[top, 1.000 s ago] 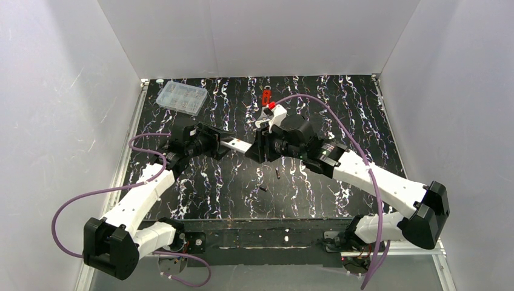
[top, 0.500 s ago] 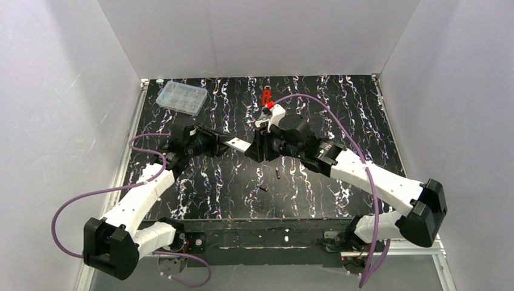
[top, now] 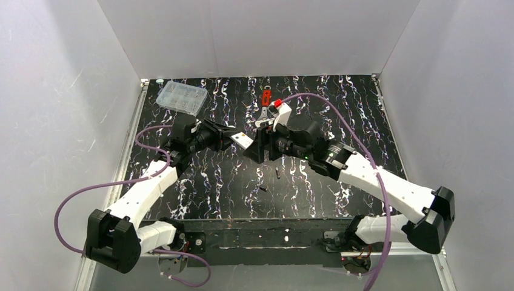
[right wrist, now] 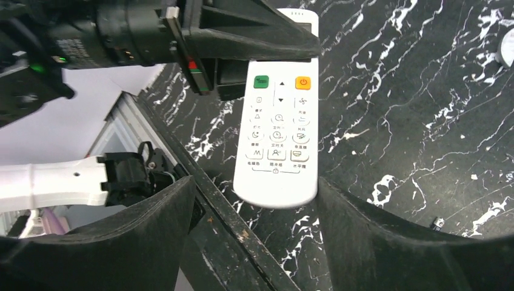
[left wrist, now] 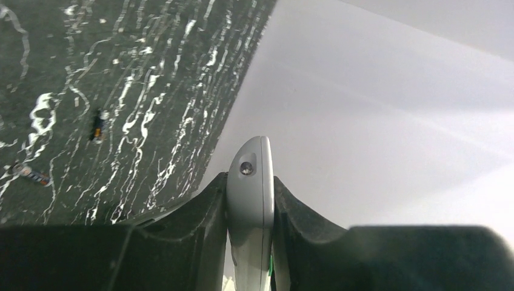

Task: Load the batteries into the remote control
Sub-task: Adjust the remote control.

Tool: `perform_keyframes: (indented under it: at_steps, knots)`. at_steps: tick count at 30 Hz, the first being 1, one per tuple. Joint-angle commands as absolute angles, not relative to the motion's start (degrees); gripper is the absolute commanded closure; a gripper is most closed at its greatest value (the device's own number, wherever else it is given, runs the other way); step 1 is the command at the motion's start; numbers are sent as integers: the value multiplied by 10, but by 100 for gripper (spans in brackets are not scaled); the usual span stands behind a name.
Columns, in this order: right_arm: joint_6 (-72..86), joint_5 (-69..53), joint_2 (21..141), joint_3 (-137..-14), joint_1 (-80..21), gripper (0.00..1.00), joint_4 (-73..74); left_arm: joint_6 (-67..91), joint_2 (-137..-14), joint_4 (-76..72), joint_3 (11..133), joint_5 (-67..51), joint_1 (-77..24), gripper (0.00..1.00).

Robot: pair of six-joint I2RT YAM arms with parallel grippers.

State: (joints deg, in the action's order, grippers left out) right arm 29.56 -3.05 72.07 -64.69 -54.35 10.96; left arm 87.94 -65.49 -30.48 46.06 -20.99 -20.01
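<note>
The small white slim plastic remote control hangs over the black marbled counter, pinched at one end by my left claw; my right claw is spread around its free end. Both tiny dark cylindrical batteries lie on the counter, so nothing is loaded. Compared with one second ago, the remote is tilted more.

Table: black slab with white veining.
Batteries: two dark, slim cylinders lay loose on the front middle, close together but not touching; the nearer battery lay left of the other.
Compartment box: clear plastic, sat at the far left corner.
Wrench: red-handled, lay at the far middle, partly hidden.
</note>
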Motion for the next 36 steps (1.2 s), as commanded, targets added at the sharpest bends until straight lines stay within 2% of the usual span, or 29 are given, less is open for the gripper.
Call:
perform_keyframes:
  at_steps: [1, 6, 8, 17, 23, 30, 36]
  knots:
    - [306, -29, 663, -652, -548, 19, 59, 846, -643, -406, 452, -239, -202, 100]
    - [368, 54, 619, -633, -542, 15, 59, 826, -650, -487, 453, -233, -202, 100]
    - [402, 53, 609, -631, -527, 15, 55, 824, -658, -532, 456, -230, -201, 100]
    - [641, -140, 629, -587, -401, 16, -67, 869, -719, -722, 471, -212, -202, 100]
    - [684, -185, 661, -570, -395, 17, -114, 857, -716, -721, 480, -218, -201, 100]
    - [704, -185, 687, -569, -394, 18, -133, 865, -711, -721, 481, -218, -202, 100]
    - [727, -213, 735, -578, -388, 31, -172, 876, -695, -725, 464, -208, -202, 100]
